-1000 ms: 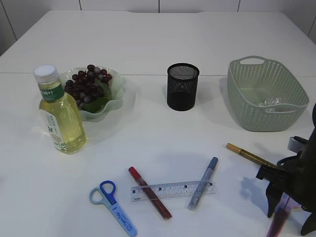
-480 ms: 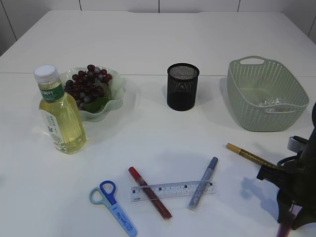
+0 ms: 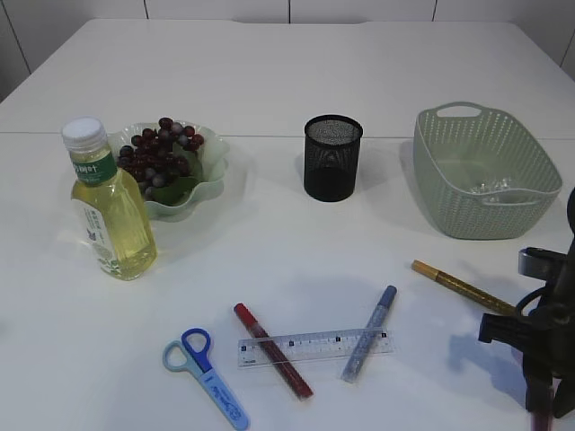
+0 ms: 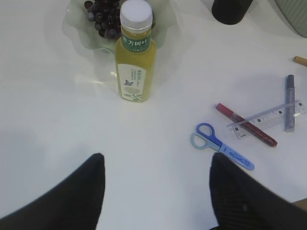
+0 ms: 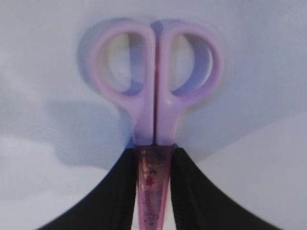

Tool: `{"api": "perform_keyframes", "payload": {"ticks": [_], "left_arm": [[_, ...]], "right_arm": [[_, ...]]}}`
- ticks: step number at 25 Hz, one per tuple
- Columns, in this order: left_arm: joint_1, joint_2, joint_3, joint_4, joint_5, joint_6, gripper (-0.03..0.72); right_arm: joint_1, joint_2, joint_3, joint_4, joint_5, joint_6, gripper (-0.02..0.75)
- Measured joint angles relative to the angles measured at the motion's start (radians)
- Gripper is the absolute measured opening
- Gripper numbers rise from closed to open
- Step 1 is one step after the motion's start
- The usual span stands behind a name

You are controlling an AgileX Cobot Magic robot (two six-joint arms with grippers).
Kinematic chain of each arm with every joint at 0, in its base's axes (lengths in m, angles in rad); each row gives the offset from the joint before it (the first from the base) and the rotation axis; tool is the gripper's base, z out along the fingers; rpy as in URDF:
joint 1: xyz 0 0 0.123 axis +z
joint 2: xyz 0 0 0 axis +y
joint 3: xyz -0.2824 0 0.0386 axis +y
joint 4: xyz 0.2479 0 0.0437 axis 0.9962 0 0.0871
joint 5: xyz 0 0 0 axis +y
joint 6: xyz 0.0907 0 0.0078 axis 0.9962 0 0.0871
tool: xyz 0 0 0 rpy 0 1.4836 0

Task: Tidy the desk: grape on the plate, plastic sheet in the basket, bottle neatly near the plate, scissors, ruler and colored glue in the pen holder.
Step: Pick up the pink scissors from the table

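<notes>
A: Since a second ago the right tool (image 5: 153,191) has closed from wide apart onto the pink scissors (image 5: 153,96), and its arm has shifted right at the desk's (image 3: 269,72) near right corner.

B: Clamped, then?

A: Yes, both fingers (image 5: 125,191) press the sheathed blade just below the handles. The long axis runs straight out from the tool, loops pointing away (good for a blade-first drop only after turning).

B: And the left tool (image 4: 156,191)?

A: Apart, holding nothing, hovering over bare desk near the bottle (image 4: 135,52).

B: Where does the holder (image 3: 332,157) lie?

A: Far-left of the right tool, well apart, mid-desk. The right arm is nearer it, I judge, so lift and carry up-left.

B: What else waits?

A: Blue scissors (image 3: 207,366), ruler (image 3: 314,347) and glue sticks (image 3: 271,362) lie between the arms; grapes (image 3: 162,153) are already on the plate (image 3: 211,171).
</notes>
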State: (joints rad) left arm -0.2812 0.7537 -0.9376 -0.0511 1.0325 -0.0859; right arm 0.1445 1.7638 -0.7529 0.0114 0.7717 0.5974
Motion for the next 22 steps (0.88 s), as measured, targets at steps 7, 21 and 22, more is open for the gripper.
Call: {"api": "perform_keyframes", "payload": {"ticks": [7, 21, 22], "left_arm": [[0.0, 0.0, 0.0, 0.0, 0.0, 0.0, 0.498], [0.0, 0.0, 0.0, 0.0, 0.022, 0.0, 0.498], [0.0, 0.0, 0.0, 0.0, 0.022, 0.0, 0.498]], "right_arm": [[0.0, 0.0, 0.0, -0.045, 0.004, -0.062, 0.207], [0.002, 0.0, -0.001, -0.091, -0.001, -0.239, 0.207], [0.002, 0.0, -0.001, -0.091, -0.001, -0.258, 0.207]]}}
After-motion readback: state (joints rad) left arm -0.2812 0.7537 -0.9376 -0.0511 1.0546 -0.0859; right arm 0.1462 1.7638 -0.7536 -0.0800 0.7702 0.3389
